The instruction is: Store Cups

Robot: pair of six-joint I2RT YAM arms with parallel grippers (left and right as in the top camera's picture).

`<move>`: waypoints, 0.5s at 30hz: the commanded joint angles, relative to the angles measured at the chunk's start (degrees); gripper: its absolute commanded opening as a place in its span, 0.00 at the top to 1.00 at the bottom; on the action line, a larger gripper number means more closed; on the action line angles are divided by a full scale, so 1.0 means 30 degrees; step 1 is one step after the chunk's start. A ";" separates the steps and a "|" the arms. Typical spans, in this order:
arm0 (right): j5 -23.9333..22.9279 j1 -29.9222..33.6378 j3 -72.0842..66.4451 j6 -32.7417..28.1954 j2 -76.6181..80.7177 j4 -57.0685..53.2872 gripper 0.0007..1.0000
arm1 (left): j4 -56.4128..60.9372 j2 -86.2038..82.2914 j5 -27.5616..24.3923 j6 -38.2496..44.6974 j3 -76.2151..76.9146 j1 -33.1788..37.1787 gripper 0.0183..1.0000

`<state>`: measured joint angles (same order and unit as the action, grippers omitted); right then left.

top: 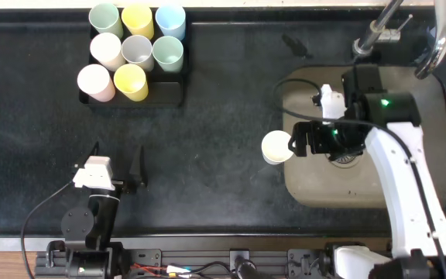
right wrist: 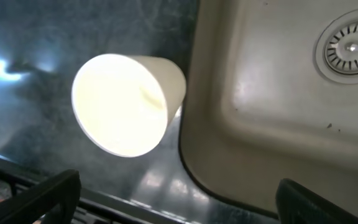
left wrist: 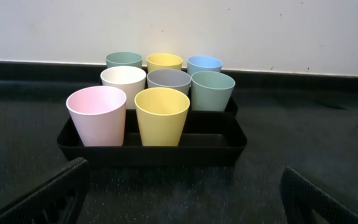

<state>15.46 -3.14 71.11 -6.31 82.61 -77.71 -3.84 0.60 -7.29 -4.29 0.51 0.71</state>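
1. Cream cup (top: 276, 147) stood centre-right of the top view, on the counter (top: 223, 155) just beside the sink (top: 324, 186) rim; a nudge could have dropped it in.
2. Right gripper (top: 293, 144) jaws were spread wide, holding nothing; an off-centre close risked tipping it.
3. Tray (top: 170, 89), upper left, had one free corner; neighbouring cups (top: 167, 53) could get clipped.
4. Left gripper (top: 118, 157) gaped empty too.

Nine cups (top: 137, 50) — eight in one black tray (top: 165, 89), one cream cup (top: 276, 147) apart — and one sink (top: 316, 186).
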 commanded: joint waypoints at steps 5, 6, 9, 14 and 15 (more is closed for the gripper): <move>-0.0736 -0.0109 0.0605 -0.0590 0.1770 0.0816 0.01 | -0.0073 -0.0153 -0.0066 -0.0066 -0.0022 -0.0138 0.00; -0.0816 -0.0153 0.0605 -0.0714 0.1953 0.0947 0.01 | -0.0073 -0.0153 -0.0066 -0.0066 -0.0022 -0.0138 0.00; -0.1450 -0.0401 0.0605 -0.0911 0.2331 0.1384 0.00 | -0.0066 -0.0153 -0.0066 -0.0066 -0.0022 -0.0138 0.00; -0.2186 -0.0838 0.0634 -0.1064 0.2958 0.1515 0.00 | -0.0066 -0.0153 -0.0066 -0.0066 -0.0022 -0.0138 0.00; -0.2186 -0.0925 0.0641 -0.1064 0.3060 0.1508 0.00 | -0.0066 -0.0153 -0.0066 -0.0066 -0.0022 -0.0138 0.00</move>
<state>10.59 -5.06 71.16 -8.62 90.85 -73.32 -3.84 0.58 -7.29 -4.29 0.51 0.71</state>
